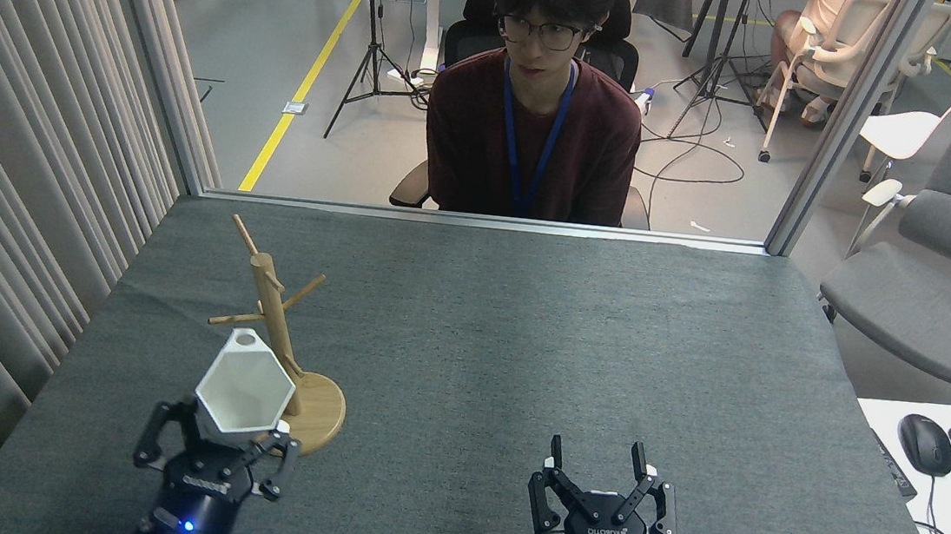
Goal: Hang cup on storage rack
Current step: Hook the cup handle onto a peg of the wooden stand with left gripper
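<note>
Left gripper (237,434) clamps the white faceted cup (244,384) by its lower body, mouth up, loop tab (244,336) just in front of the wooden mug tree (280,344), overlapping its base. Right gripper (597,471) has fingers spread, empty, over the grey tabletop (521,332). A person (534,107) sits behind.

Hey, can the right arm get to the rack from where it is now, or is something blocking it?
Probably yes. The left pincer, shut on the cup, sits right in front of the rack, not between it and the open, empty right pincer. The bare table would allow an approach from behind.
</note>
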You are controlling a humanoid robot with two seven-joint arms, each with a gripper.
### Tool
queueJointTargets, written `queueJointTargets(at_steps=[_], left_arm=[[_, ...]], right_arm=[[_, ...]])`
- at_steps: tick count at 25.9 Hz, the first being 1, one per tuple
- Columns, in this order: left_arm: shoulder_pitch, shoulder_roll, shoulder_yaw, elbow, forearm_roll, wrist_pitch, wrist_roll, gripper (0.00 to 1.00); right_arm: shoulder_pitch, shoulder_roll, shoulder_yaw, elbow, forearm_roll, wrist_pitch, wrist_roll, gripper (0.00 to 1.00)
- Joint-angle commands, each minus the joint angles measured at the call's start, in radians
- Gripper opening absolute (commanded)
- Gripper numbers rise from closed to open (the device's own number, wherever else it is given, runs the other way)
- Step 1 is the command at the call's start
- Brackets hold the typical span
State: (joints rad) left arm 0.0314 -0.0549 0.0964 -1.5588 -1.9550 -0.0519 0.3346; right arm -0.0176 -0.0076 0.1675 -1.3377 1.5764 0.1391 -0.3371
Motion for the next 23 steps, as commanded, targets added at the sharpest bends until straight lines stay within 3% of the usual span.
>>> queueJointTargets(at_steps=[1, 6, 20, 23], left_arm=[[-0.082, 0.009, 0.101, 0.011, -0.142, 0.007, 0.02, 0.53], [-0.151, 0.007, 0.109, 0.1, -0.219, 0.055, 0.02, 0.53], [-0.179, -0.019, 0.106, 0.206, -0.306, 0.083, 0.021, 0.54], [-0.179, -0.02, 0.103, 0.22, -0.305, 0.086, 0.021, 0.58]], right_arm=[[-0.005, 0.005, 0.004, 0.002, 0.007, -0.009, 0.001, 0.98], [-0.007, 0.006, 0.015, 0.002, 0.008, -0.009, 0.001, 0.98], [0.002, 0.0, 0.015, 0.0, 0.004, -0.01, 0.001, 0.98], [0.002, 0.0, 0.014, 0.0, 0.004, -0.01, 0.001, 0.98]])
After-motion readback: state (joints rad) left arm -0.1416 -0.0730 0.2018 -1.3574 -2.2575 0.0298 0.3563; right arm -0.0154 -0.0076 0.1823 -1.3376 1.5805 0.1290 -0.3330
